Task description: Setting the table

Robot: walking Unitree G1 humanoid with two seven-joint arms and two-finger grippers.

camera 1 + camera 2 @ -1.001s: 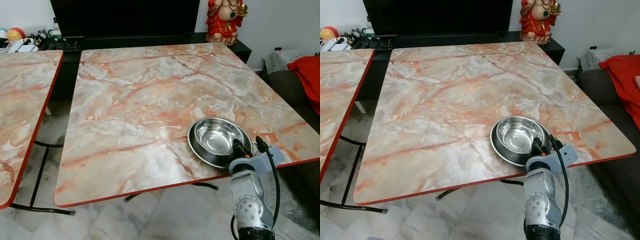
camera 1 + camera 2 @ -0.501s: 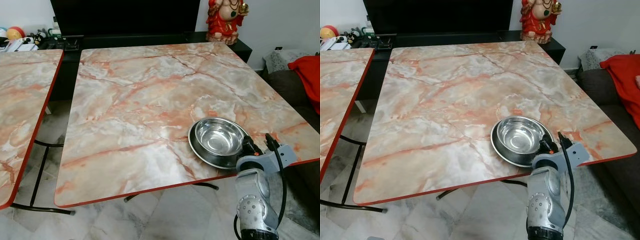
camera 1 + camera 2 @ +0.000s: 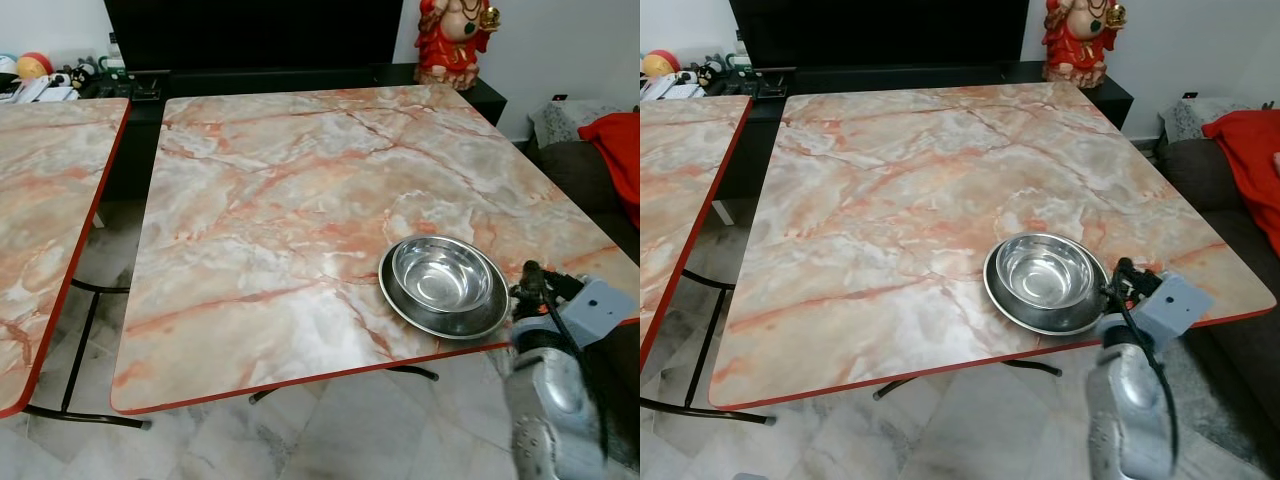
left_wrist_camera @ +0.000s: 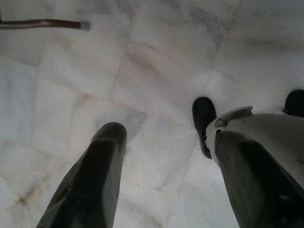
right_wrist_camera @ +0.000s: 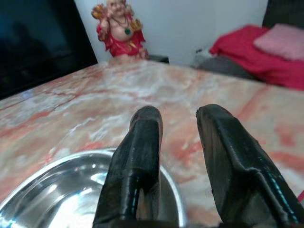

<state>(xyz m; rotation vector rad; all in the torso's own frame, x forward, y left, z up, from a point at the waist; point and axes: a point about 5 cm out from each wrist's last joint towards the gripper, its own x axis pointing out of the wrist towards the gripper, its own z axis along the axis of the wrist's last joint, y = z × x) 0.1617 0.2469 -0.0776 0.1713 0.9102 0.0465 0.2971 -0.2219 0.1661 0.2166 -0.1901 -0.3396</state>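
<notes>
Left eye view: shiny steel bowl (image 3: 443, 285) on marble-patterned table (image 3: 280, 210).

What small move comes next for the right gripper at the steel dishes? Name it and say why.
Probably draw the right gripper a little farther back from the table edge. Its fingers are open and hold nothing, beside the right rim of the steel bowl, which sits in the steel plate on the marble table near its front edge, so the placing looks done. The left gripper hangs idle over the floor.
</notes>
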